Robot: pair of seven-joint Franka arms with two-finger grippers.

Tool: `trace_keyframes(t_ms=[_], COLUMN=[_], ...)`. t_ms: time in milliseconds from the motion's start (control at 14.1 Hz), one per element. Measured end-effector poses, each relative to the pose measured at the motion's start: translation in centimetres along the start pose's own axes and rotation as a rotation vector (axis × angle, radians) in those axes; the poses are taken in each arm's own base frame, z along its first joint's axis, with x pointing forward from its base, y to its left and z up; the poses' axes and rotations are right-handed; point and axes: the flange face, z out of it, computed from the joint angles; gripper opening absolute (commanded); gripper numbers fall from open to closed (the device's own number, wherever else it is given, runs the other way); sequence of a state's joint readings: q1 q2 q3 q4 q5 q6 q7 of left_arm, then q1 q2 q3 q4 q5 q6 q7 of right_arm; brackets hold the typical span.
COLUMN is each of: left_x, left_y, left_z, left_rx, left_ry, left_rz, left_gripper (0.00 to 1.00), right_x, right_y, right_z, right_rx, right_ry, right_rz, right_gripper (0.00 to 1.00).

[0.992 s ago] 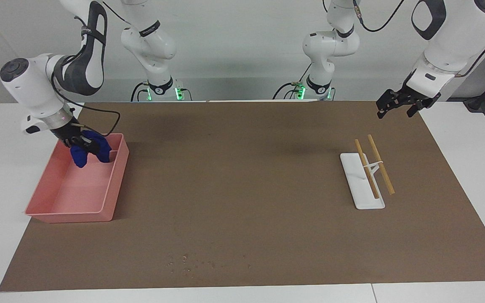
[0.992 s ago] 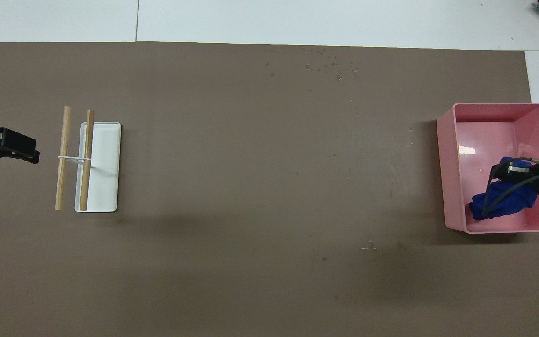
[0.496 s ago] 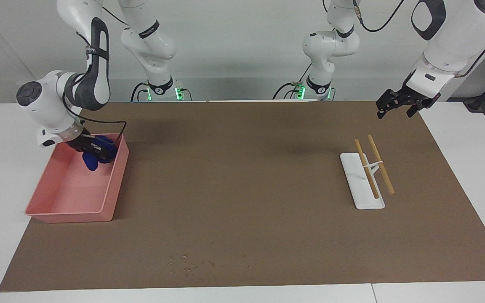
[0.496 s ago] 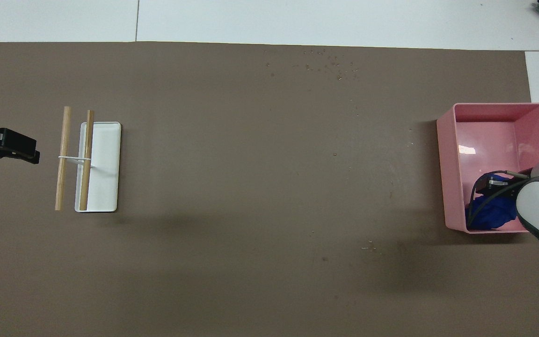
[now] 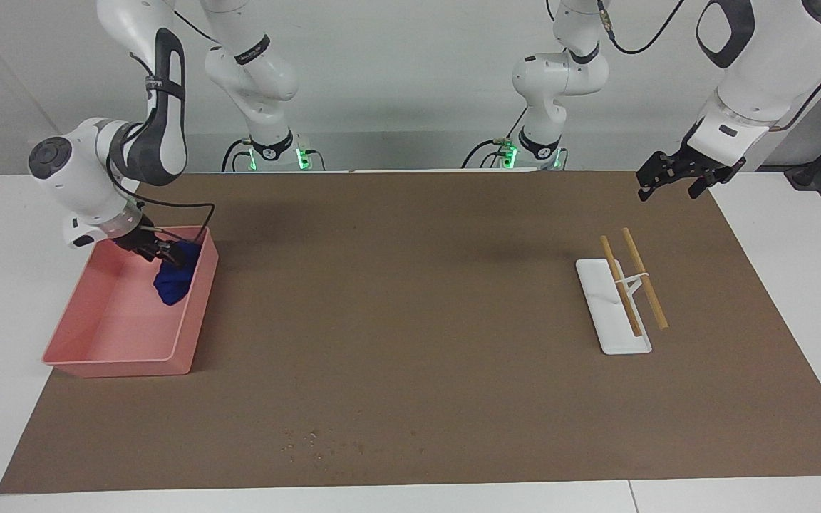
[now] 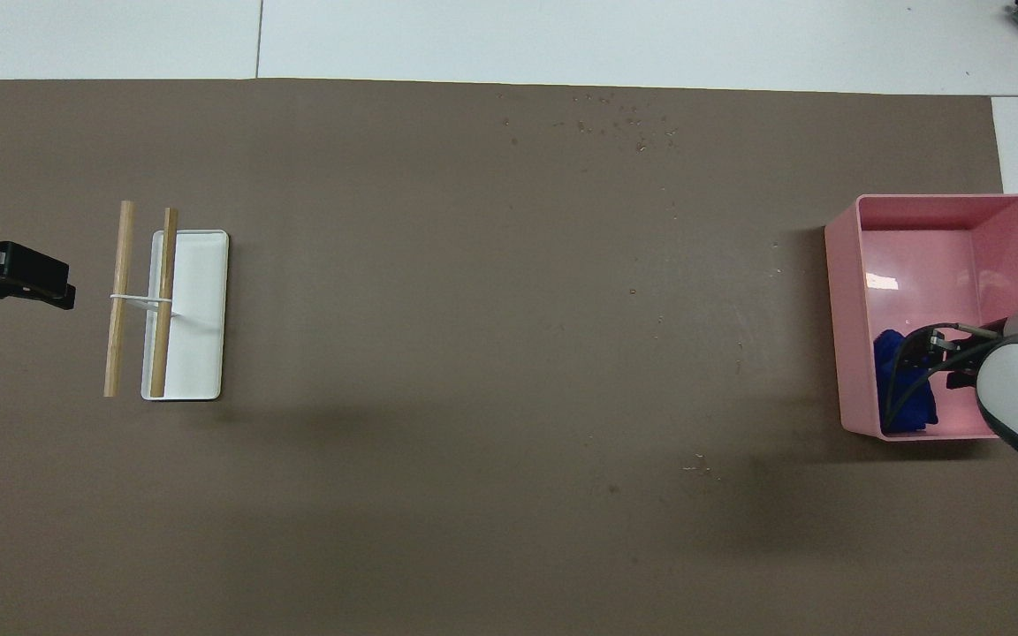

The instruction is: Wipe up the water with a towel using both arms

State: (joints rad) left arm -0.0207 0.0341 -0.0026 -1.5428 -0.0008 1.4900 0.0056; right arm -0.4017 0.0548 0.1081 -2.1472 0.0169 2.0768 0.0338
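Observation:
The blue towel (image 5: 172,283) lies slumped in the pink tray (image 5: 118,367), in the corner nearest the robots, against the wall. It also shows in the overhead view (image 6: 902,389). My right gripper (image 5: 161,251) is low in the tray just above the towel's top, fingers apart, no longer holding it; it shows from above too (image 6: 942,358). The water (image 5: 318,442) is a faint scatter of droplets on the brown mat near the edge farthest from the robots, also seen from above (image 6: 619,119). My left gripper (image 5: 667,182) waits open in the air over the mat's edge at the left arm's end.
A white rack (image 5: 613,313) with two wooden sticks (image 5: 644,278) across it stands toward the left arm's end, also in the overhead view (image 6: 195,309). The pink tray's wall (image 6: 840,309) stands at the right arm's end. The brown mat covers the table's middle.
My right gripper carried the towel down toward the tray's near corner. The towel slipped from the fingers and now rests in the tray. The left arm has not moved.

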Motion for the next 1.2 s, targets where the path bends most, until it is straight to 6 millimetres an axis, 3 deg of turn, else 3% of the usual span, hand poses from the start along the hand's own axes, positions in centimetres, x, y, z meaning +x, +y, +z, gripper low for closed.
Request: trace_keyframes(t_ms=[213,567,850,1205], left_x=[0.0,0.0,0.0,0.0], left_y=[0.0,0.0,0.0,0.0], left_z=[0.0,0.0,0.0,0.0], left_rx=[0.0,0.0,0.0,0.0], left_ry=[0.0,-0.001,-0.001,-0.001], left_rz=[0.0,0.0,0.0,0.0], left_gripper=[1.0,1.0,1.0,1.0], right_x=[-0.5,-3.9,-6.1,-6.3], right_y=[-1.3,-8.8,-15.4,-19.7], right_z=[-3.5,-11.3,-15.4,-21.4], right_rx=[-0.006,-0.029,-0.042,-0.052], right_ry=[0.027,0.061,0.052,0.061], right_rz=[-0.023,-0.113,-0.122,-0.125], right_gripper=[1.0,1.0,1.0,1.0])
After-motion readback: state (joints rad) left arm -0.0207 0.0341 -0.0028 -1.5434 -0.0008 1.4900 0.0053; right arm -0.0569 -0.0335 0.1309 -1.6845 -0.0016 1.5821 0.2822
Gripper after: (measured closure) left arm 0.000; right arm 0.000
